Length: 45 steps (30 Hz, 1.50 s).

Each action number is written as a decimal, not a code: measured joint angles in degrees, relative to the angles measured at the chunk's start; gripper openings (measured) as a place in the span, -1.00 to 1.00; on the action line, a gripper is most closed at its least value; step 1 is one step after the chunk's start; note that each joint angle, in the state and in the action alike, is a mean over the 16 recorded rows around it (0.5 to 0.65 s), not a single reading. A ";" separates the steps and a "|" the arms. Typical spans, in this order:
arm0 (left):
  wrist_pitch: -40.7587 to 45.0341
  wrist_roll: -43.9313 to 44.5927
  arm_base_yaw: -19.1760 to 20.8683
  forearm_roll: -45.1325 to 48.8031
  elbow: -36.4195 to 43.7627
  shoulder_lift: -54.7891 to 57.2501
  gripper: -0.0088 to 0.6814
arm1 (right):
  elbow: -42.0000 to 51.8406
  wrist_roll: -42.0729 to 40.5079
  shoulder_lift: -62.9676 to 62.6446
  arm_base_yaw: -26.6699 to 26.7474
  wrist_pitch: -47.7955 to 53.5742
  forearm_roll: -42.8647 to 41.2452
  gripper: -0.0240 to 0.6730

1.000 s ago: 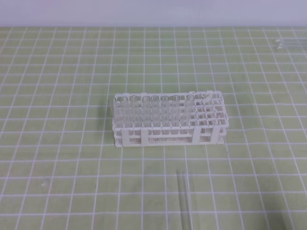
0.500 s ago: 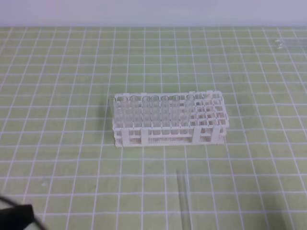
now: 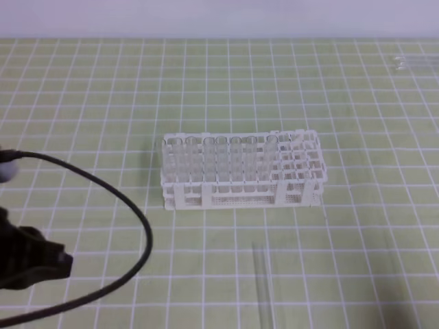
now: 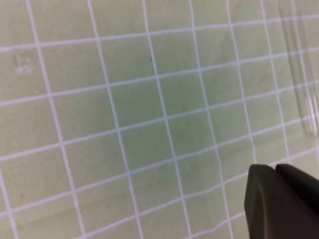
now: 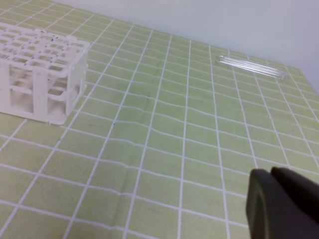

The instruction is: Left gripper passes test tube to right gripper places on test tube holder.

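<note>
The test tube (image 3: 262, 284) lies flat on the green grid mat in front of the test tube holder (image 3: 240, 171), a white rack with several clear tubes standing in its left part. My left gripper (image 3: 63, 262) enters at the lower left, well left of the lying tube, with a black cable looping above it. In the left wrist view its fingers (image 4: 275, 172) are pressed together and empty, and the test tube (image 4: 299, 64) shows at the upper right. My right gripper (image 5: 270, 174) is shut and empty, right of the test tube holder (image 5: 40, 74). It is out of the high view.
More clear tubes (image 3: 411, 63) lie near the mat's far right edge, also visible as clear tubes (image 5: 251, 67) in the right wrist view. A pale wall runs behind the mat. The right part of the rack has open holes.
The left arm has come into the high view from the lower left corner and risen, its cable loop now spread across the mat. Rack and lying tube have not moved.
</note>
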 joint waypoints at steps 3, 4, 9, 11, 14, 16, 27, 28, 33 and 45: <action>-0.76 -2.81 -4.87 2.88 -2.42 4.40 -0.98 | 0.00 0.00 0.02 0.00 0.00 0.00 -0.98; -1.02 -3.92 -6.73 3.95 -3.20 5.78 -0.98 | 0.00 0.00 0.02 0.00 0.00 0.00 -0.98; -2.18 -12.06 -18.53 10.52 -8.02 13.43 -0.98 | 0.00 0.00 0.02 0.00 0.00 0.00 -0.98; -2.57 -15.46 -23.33 12.95 -10.41 16.80 -0.98 | 0.00 0.00 0.02 0.00 0.00 0.00 -0.98; -2.78 -20.17 -29.83 16.17 -14.66 22.23 -0.98 | 0.00 0.00 0.02 0.00 0.00 0.00 -0.98; -2.61 -23.06 -33.42 17.87 -17.78 26.01 -0.98 | 0.00 0.00 0.02 0.00 0.00 0.00 -0.98; 1.15 -31.83 -40.87 19.03 -32.27 43.59 -0.96 | 0.00 0.00 0.02 0.00 0.00 0.00 -0.98; 1.48 -32.49 -40.94 18.97 -32.94 44.69 -0.95 | 0.00 0.00 0.02 0.00 0.00 0.00 -0.98; 2.87 -35.46 -41.49 18.57 -34.80 48.38 -0.77 | 0.00 0.00 0.02 0.00 0.00 0.00 -0.98; 1.74 -41.51 -45.75 19.52 -35.01 50.96 0.19 | 0.00 0.00 0.02 0.00 0.00 0.00 -0.98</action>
